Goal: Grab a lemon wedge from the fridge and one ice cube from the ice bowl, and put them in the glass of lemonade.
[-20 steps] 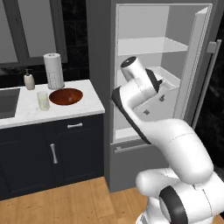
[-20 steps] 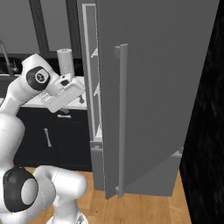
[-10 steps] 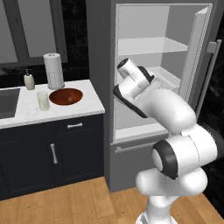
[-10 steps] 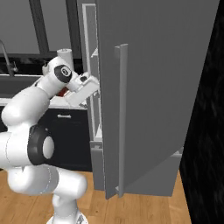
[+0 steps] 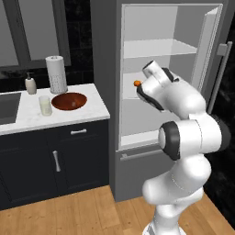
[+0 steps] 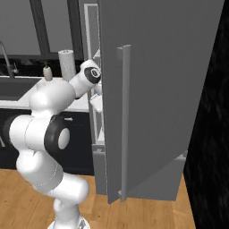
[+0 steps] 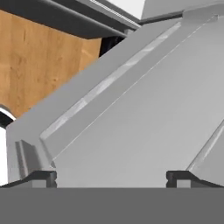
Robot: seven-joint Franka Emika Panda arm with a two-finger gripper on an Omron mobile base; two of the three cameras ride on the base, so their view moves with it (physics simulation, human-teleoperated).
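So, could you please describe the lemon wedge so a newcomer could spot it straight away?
Look inside the open fridge, on its middle pale shelf, just left of the robot's white arm. The lemon wedge is a tiny orange-yellow lump there, the one spot of colour among the grey-white shelves.

Arm (image 5: 188,137): glossy white shell, bulbous rounded segments, smooth, no cables or screws seen. Dark grey-black ring joints between segments; large black band at 9 o'clock of mid segment. Black collar near wrist. Right base view: same white body, round black joint disc, dark cap on wrist end. Finger tips (image 7: 43,177): two small, dark, blocky, flat-topped, at 7 and 5 o'clock in hand view.
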